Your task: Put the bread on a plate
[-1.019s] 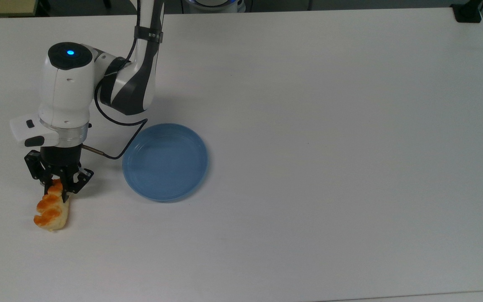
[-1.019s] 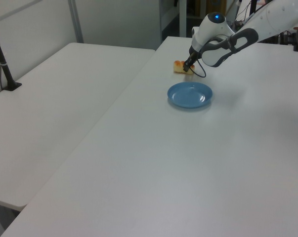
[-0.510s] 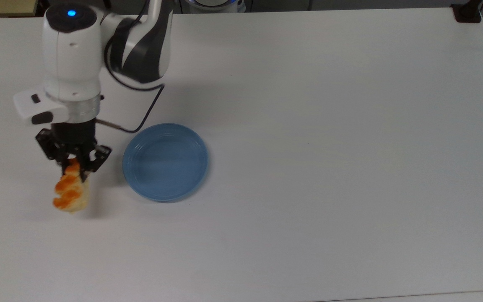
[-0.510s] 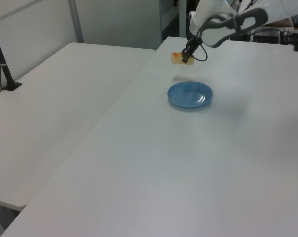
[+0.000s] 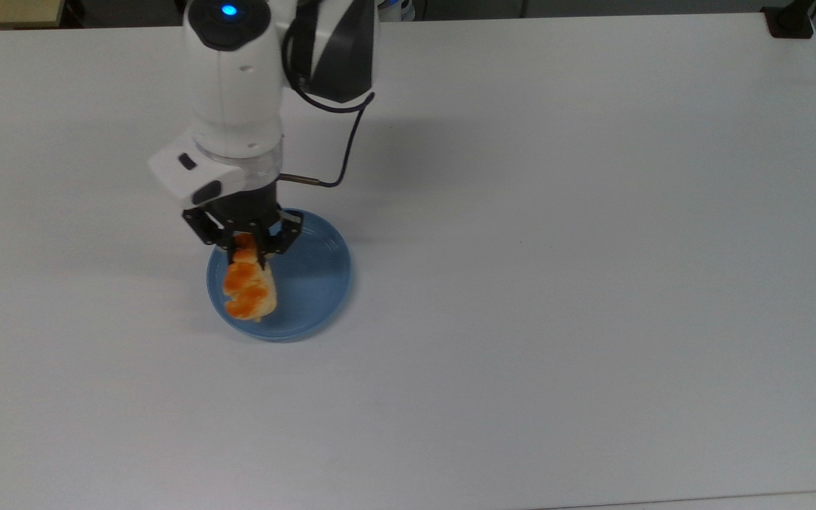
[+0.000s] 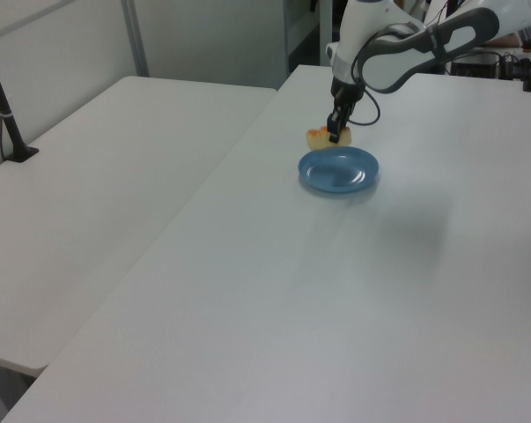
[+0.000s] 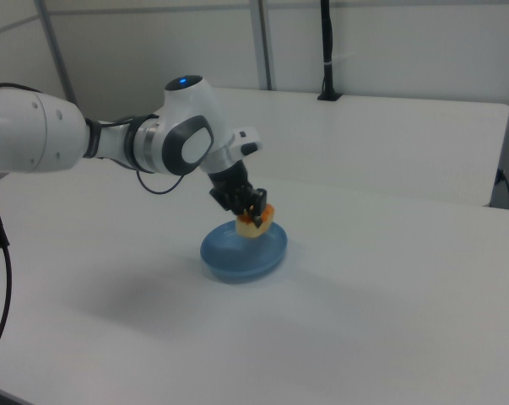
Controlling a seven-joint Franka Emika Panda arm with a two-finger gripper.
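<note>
**Now over the plate, bread not yet set down**

Here we are in the carry step: we have the bread (image 5: 248,287) clamped at one end in the gripper (image 5: 245,248), and it hangs above the plate (image 5: 316,280) in the left-centre of the top view. In the right view the bread (image 7: 256,224) sits clear of the plate (image 7: 237,253), held just above its far rim, so we judge the placing not done yet.

The jaws stand narrow, closed on the roll's upper end, while the rest of the roll sticks out below them toward the bottom of the top view. In the left view the bread (image 6: 322,137) shows just above the plate's far edge (image 6: 340,154).

Next, we judge, comes a short descent until the roll meets the plate's floor, perhaps with a small shift toward the plate's middle, then opening the fingers. Released from this height, the roll might tip onto the rim.
</note>
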